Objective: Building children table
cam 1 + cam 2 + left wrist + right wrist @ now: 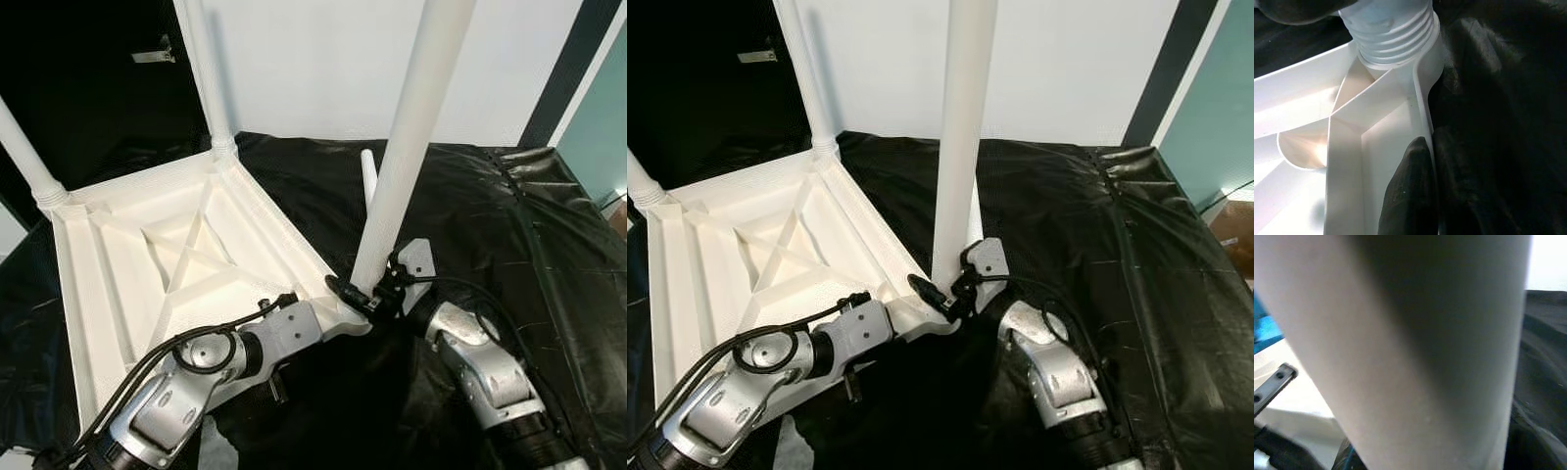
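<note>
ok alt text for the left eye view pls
A white children's table top lies upside down on black sheeting while the right claw grips the base of a white leg at the near corner. The left claw holds that corner's edge; two more legs already stand at the far corners.

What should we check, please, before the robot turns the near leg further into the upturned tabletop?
1. Tabletop lies underside up on the black sheet: ok.
2. Near leg stands in the near corner socket, its ribbed base at the socket: ok; whether it is fully seated: cannot tell.
3. Right hand is closed around the near leg's base: ok.
4. Left hand grips the tabletop's rim by that corner, one finger inside the wall: ok.
5. Two far legs stand in their corners: ok.
6. Fourth leg lies loose on the sheet behind the near leg, not yet fitted: not ok.
</note>
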Tool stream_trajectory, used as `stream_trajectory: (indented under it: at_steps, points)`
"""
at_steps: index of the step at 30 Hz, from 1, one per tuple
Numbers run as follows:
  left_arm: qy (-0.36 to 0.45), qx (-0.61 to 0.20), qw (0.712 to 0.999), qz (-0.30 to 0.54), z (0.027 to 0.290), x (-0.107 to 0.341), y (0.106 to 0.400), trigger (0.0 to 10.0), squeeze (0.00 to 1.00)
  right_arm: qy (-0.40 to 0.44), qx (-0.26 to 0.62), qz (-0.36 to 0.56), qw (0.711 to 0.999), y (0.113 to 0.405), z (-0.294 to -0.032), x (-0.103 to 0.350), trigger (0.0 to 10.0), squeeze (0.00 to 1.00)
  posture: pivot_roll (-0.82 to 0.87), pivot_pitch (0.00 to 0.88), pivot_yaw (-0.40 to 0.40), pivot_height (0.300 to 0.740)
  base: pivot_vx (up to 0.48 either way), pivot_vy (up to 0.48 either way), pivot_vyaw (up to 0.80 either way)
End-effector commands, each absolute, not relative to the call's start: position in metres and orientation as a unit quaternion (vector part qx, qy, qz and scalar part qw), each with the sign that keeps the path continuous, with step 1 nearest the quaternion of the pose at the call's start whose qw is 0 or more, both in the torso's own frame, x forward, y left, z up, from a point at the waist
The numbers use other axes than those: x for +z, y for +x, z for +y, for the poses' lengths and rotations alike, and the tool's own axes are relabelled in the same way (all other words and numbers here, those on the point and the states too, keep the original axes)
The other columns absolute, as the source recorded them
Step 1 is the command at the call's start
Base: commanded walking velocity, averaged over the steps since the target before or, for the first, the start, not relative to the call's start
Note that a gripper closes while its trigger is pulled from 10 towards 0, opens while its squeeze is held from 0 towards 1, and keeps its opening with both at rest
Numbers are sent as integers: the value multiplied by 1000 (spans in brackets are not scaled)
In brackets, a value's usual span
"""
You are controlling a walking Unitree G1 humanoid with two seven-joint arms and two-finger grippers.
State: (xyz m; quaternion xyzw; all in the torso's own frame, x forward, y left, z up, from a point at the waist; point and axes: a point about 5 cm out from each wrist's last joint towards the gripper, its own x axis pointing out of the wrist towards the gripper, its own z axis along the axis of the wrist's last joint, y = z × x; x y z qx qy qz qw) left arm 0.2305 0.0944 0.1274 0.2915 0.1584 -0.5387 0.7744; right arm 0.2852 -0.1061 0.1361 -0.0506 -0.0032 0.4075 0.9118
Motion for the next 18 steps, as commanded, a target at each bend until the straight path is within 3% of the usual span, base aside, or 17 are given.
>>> stream_trajectory:
  at_steps: [1,18]
  points:
    - [283,-598,726,189,94,117,212,0,0,-57,351,54,933,293,-143,121,10000,0,29,0,-7,740,0,0,0]
    - [280,-600,724,193,97,118,205,0,0,-35,491,78,867,292,-151,118,10000,0,46,0,-9,740,0,0,0]
